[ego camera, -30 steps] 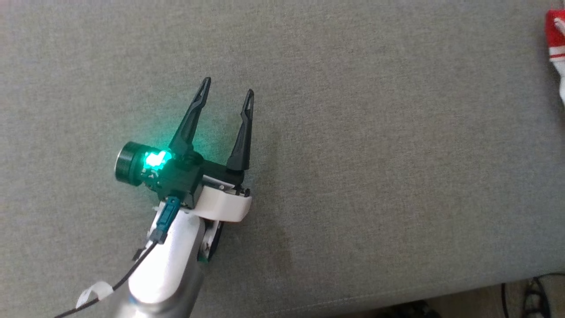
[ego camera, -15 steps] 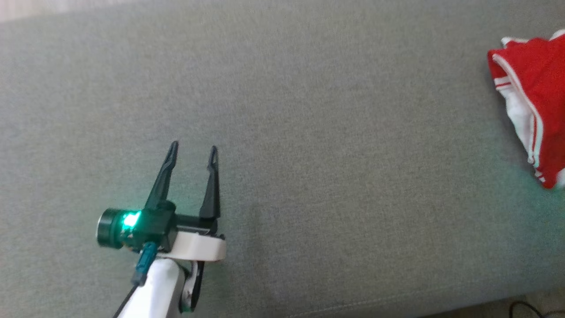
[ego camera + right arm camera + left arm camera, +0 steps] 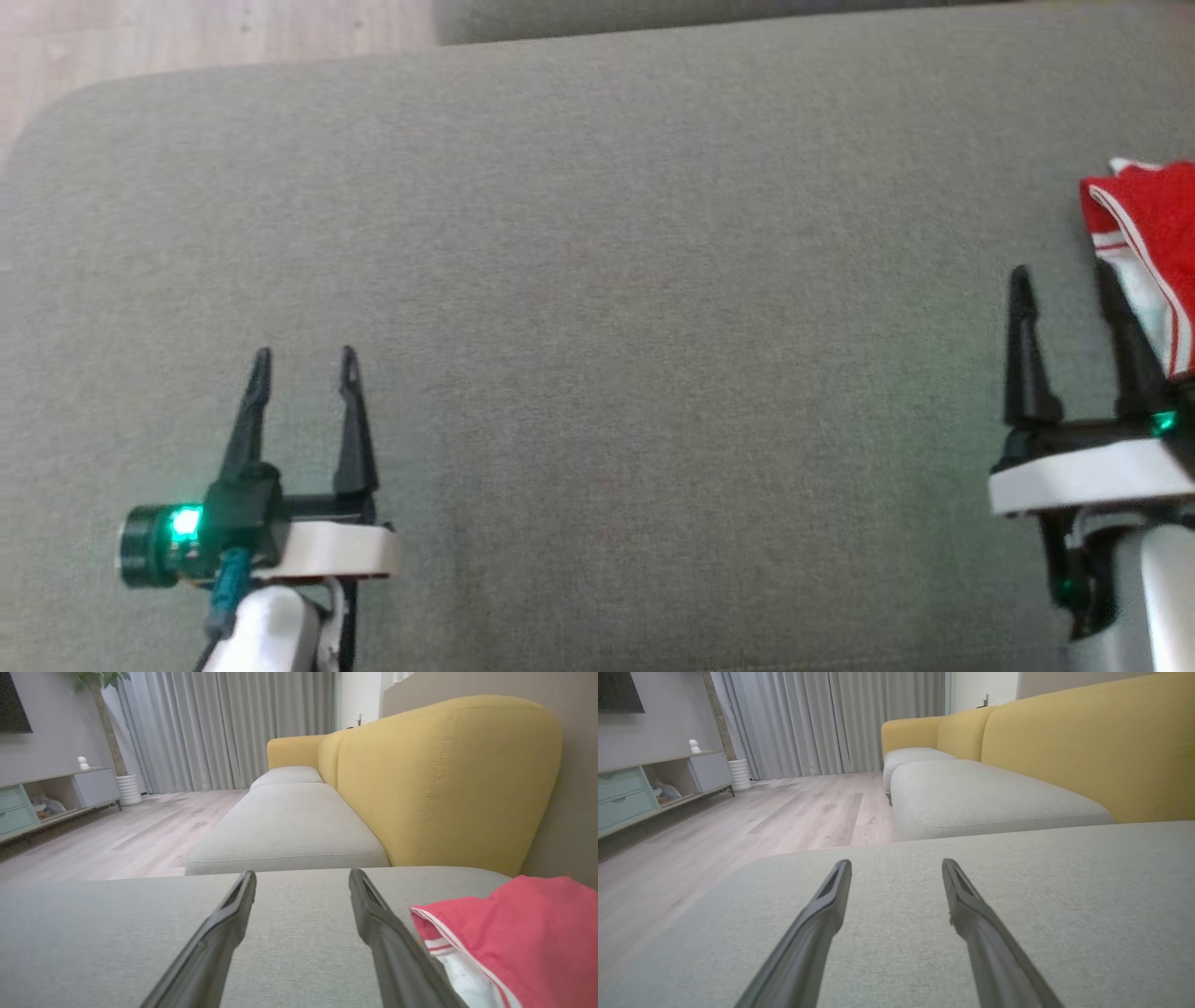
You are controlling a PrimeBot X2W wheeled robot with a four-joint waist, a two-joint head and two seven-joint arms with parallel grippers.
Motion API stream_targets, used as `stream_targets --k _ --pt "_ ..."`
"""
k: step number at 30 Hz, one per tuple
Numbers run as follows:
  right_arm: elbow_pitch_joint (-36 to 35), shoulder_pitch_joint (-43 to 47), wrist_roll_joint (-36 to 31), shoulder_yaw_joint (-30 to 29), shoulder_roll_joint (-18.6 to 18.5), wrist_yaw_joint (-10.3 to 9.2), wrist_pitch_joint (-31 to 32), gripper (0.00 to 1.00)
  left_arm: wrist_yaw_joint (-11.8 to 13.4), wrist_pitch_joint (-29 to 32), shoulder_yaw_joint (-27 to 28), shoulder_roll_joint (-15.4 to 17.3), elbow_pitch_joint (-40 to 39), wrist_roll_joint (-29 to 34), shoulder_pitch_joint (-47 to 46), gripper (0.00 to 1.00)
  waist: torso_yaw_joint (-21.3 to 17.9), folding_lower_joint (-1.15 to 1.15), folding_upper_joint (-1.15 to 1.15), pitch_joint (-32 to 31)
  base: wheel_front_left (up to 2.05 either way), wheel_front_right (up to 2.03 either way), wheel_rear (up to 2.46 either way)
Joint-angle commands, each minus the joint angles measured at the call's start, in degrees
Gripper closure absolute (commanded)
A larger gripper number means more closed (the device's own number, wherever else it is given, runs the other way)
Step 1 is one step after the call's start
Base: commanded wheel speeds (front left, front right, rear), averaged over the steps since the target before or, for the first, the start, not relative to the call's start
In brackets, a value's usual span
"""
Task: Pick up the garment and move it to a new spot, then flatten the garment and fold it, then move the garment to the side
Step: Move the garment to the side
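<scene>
**Garment [image 3: 1153, 224] beside the right gripper [image 3: 1062, 273]**

A grey cushion [image 3: 653, 327] spreads beneath both arms; a yellow sofa [image 3: 444, 779] rises beyond the fingertips. The red-and-white garment lies bunched on the cushion just right of the right gripper's outer finger. The left gripper [image 3: 304, 355] is well apart from it. Both grippers stand wide, holding nothing.

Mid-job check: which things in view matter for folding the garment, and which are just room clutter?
Job:
red garment
grey cushion it lies on
left pincer, right pincer, both open, empty

Lying about:
yellow sofa
curtains
cabinet
white pot
</scene>
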Motion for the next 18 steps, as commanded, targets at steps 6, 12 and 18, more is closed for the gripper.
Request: stream_targets --k 6,12,18 --pt "-8.54 4.49 0.13 3.26 1.64 -0.04 3.39 0.00 1.01 0.49 3.27 2.33 -2.83 -1.06 0.89 0.00 1.56 0.01 0.00 -1.72 0.00 0.00 0.00" --pt "-10.61 8.88 0.75 4.32 2.47 -0.04 5.26 0.00 0.83 1.63 3.00 2.76 -2.84 -1.79 3.11 0.00 1.32 0.01 0.00 -3.72 0.00 0.00 0.00" --pt "-11.39 11.53 0.49 6.54 2.65 -0.04 6.39 0.00 0.38 2.44 2.34 3.01 -2.32 -2.48 5.56 0.00 0.76 0.01 0.00 -6.30 0.00 0.00 0.00"
